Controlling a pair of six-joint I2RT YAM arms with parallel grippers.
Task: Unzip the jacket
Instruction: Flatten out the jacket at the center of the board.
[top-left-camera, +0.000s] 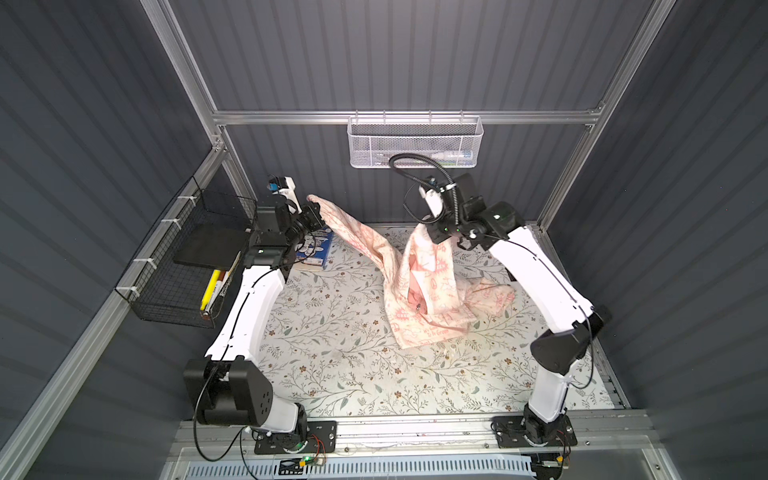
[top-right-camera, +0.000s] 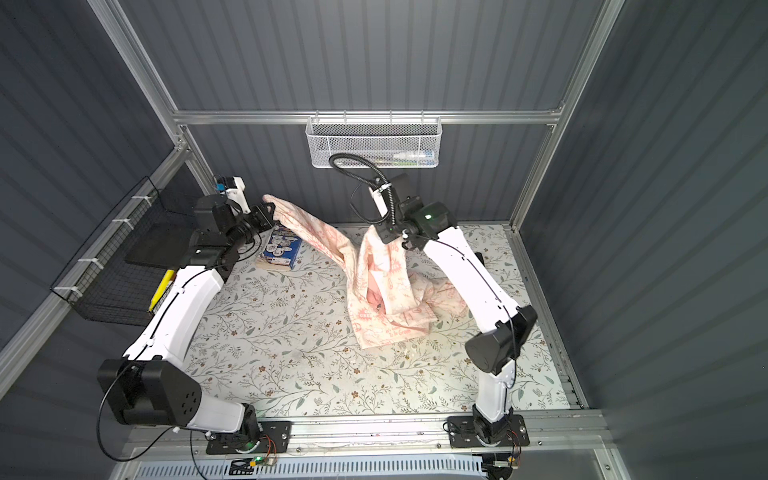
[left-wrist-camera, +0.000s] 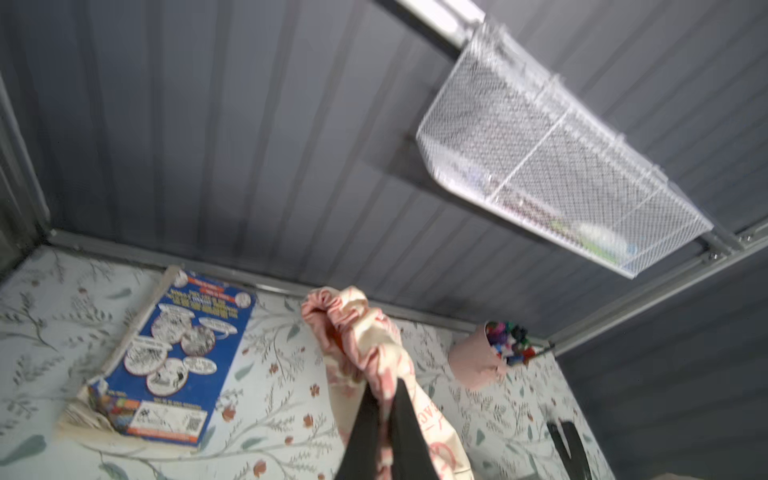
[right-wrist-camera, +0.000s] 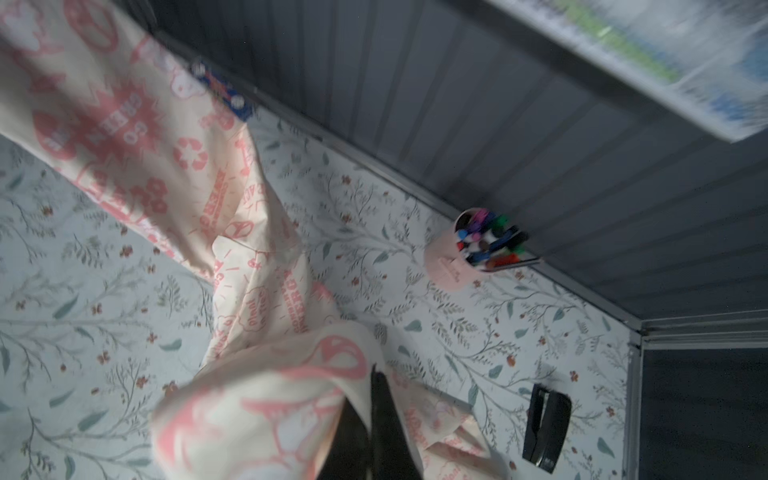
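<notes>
The left gripper (left-wrist-camera: 384, 388) is clenched on the gathered pink-edged cuff of one sleeve, its two dark fingers (left-wrist-camera: 361, 432) pinching the fabric between them and holding it up off the table near the rear left corner (top-left-camera: 312, 212). The right gripper (right-wrist-camera: 368, 399) is likewise clamped shut on a fold of the jacket (top-left-camera: 419, 286), gripping the upper part of the body and lifting it (top-left-camera: 428, 233). Between the two grips the sleeve runs as a sagging band, and the rest of the cream, pink-printed jacket (top-right-camera: 382, 286) hangs down from the right gripper with its lower part crumpled on the floral table (top-left-camera: 332, 357), right of centre. Below the raised cuff a blue activity book (top-left-camera: 314, 249) lies flat on the table. Farther back, against the rear wall, stands a pink cup (right-wrist-camera: 451, 266) filled with markers, and a black clip-like object (right-wrist-camera: 546, 428) lies near it. A white mesh basket (top-left-camera: 415, 141) hangs on the back rail above.
</notes>
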